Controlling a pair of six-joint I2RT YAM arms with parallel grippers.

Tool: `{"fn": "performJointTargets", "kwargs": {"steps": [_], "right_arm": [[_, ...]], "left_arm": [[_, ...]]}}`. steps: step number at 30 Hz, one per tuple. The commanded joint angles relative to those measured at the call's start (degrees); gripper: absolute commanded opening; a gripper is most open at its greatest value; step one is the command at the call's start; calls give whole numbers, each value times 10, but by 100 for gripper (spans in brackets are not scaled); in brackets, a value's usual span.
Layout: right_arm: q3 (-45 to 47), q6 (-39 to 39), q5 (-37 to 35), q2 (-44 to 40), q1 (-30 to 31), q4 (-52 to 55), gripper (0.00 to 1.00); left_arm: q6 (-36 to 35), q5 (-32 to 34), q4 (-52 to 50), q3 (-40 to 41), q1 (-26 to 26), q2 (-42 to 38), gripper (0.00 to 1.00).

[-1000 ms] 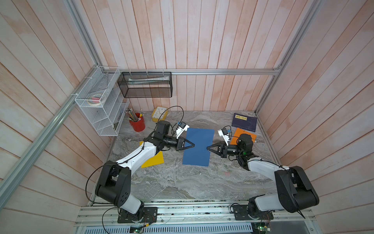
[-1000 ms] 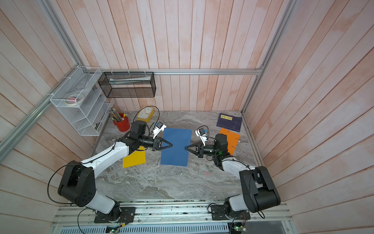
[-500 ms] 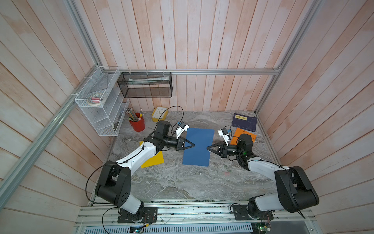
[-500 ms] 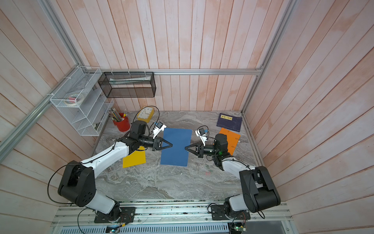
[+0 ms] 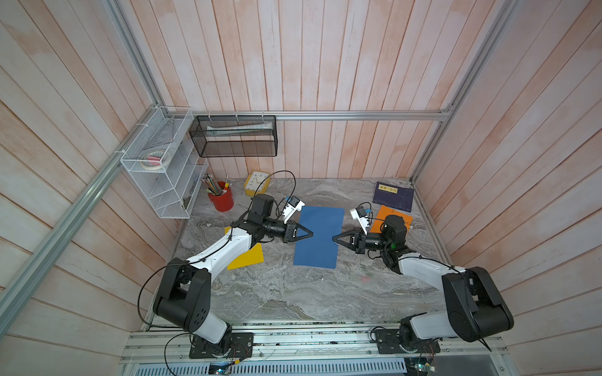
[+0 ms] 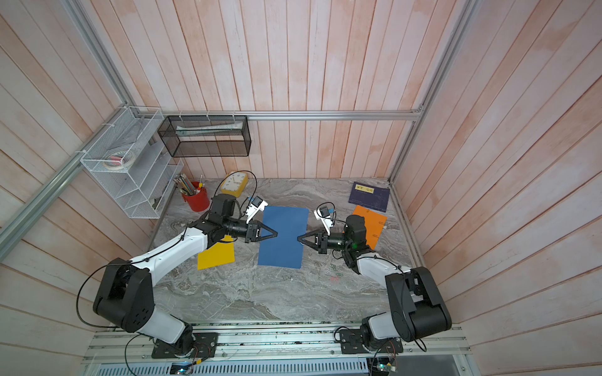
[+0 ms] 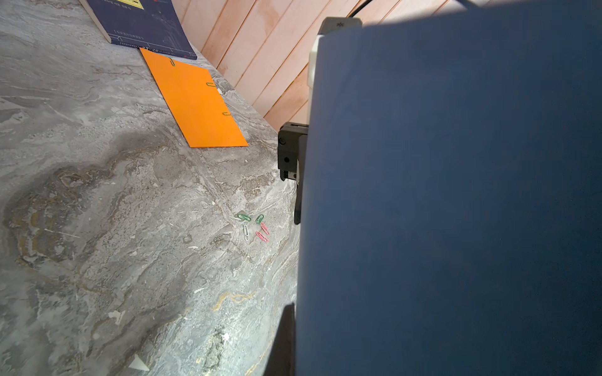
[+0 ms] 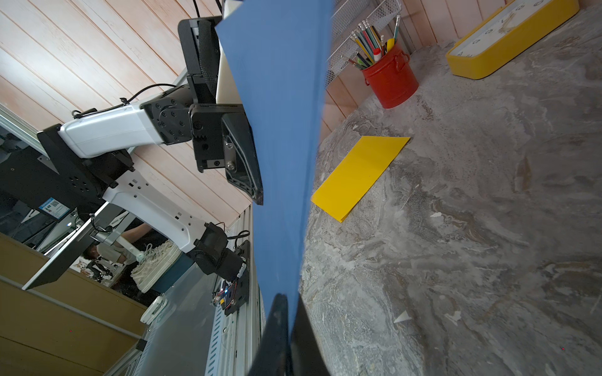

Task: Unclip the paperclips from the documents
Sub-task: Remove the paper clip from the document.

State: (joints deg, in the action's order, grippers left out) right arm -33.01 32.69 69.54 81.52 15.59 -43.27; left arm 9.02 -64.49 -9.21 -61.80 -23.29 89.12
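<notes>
The blue document (image 5: 319, 237) (image 6: 282, 239) is held off the marble table between both arms. My left gripper (image 5: 312, 233) (image 7: 294, 306) is shut on its left edge. My right gripper (image 5: 333, 238) (image 8: 291, 298) is shut on its right edge. The sheet (image 7: 456, 195) fills much of the left wrist view and stands edge-on (image 8: 283, 130) in the right wrist view. The orange document (image 7: 195, 104) lies flat with three green paperclips (image 7: 211, 84) on its edges. Several loose paperclips (image 7: 254, 226), green, reddish and silvery, lie on the table. The yellow document (image 8: 358, 175) lies flat under the left arm.
A dark navy booklet (image 5: 393, 195) lies at the back right beside the orange sheet. A red pencil cup (image 5: 222, 197) and a yellow clock (image 5: 257, 183) stand at the back left. A white wire rack (image 5: 163, 162) and a black mesh basket (image 5: 234, 136) hang on the walls.
</notes>
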Motion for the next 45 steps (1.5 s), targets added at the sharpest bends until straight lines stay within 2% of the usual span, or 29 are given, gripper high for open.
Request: {"fn": "performJointTargets", "kwargs": {"steps": [1,45], "right_arm": [[1,-12,0,-7,-4,17,7],[8,-24,2,-18,-4,36,10]], "left_arm": [[-14,-5,-4,-4,14,-19,0],[-19,-6,-11,-3,18,-24,0]]}}
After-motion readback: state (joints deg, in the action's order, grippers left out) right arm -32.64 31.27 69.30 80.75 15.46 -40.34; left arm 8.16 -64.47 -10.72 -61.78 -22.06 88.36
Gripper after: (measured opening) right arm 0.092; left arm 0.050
